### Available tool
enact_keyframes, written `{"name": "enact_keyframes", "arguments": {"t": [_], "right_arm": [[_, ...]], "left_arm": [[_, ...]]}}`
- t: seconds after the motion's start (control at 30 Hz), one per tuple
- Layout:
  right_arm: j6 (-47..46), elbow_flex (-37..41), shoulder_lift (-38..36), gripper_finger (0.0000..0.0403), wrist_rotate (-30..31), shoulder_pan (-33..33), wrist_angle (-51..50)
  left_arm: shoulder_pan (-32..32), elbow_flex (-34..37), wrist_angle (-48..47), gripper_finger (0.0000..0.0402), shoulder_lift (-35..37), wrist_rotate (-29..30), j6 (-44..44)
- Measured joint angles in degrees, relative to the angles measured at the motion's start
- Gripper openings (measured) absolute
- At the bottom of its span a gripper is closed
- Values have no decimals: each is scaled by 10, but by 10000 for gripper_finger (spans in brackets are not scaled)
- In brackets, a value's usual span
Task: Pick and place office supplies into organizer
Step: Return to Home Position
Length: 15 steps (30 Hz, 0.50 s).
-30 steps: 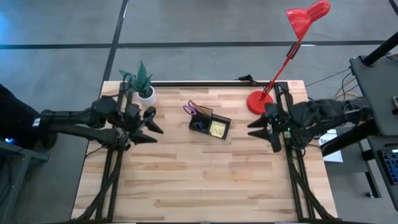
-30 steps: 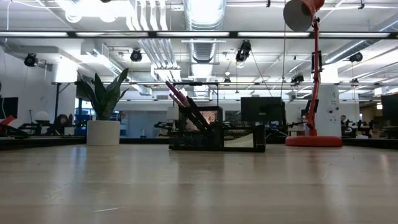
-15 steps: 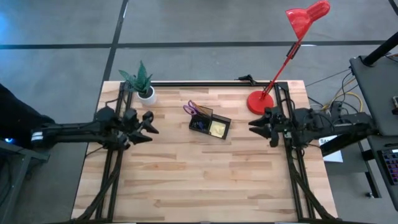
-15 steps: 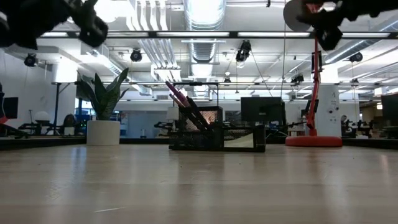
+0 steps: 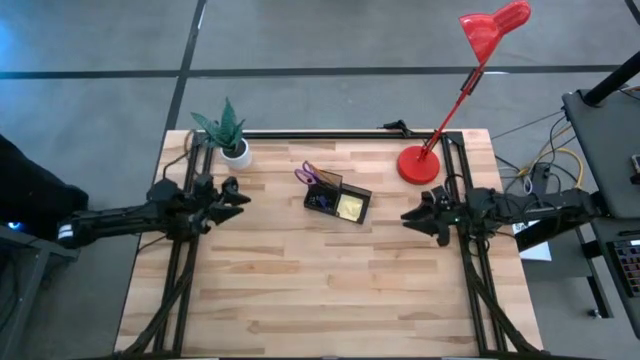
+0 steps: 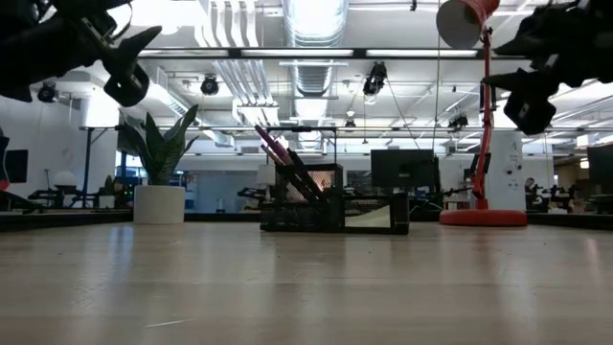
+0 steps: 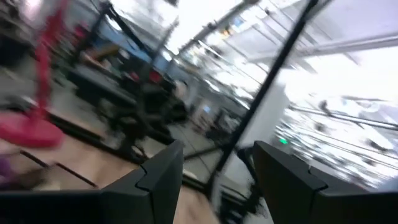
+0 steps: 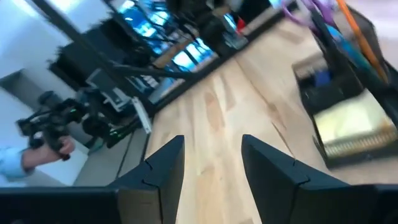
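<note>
The black organizer stands on the table's far middle. Purple-handled scissors and pens stick up out of its taller smoky section, and the yellow sticky-note pad lies in a low compartment. In the low view the organizer shows the scissors and pens leaning left. My left gripper hovers open to the organizer's left, near the plant pot. My right gripper hovers open to its right. The right wrist view shows the organizer and the pad beyond the open right gripper. The left gripper faces the room.
A white plant pot stands at the far left corner and a red desk lamp's base at the far right. Bare wood fills the table's near half. A person's hand and pale sleeve show beyond the table.
Both arms have come down: the low view showed neither gripper a second ago and now shows both hanging in from above. The left gripper has moved a little toward the table's far edge. The organizer and its contents have stayed put.
</note>
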<state>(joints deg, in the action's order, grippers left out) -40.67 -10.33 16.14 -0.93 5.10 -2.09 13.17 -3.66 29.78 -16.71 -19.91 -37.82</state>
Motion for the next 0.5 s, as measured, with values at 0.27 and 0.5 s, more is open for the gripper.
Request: {"name": "enact_keyframes", "arguments": {"t": [0.27,0.5], "right_arm": [[65,7,-103,144,-8,1,-96],[111,3,-161,134,-34,1,-142]], "left_arm": [[0,-9,-152,180,85,55,22],[0,-22,-215,180,149,116,62]]}}
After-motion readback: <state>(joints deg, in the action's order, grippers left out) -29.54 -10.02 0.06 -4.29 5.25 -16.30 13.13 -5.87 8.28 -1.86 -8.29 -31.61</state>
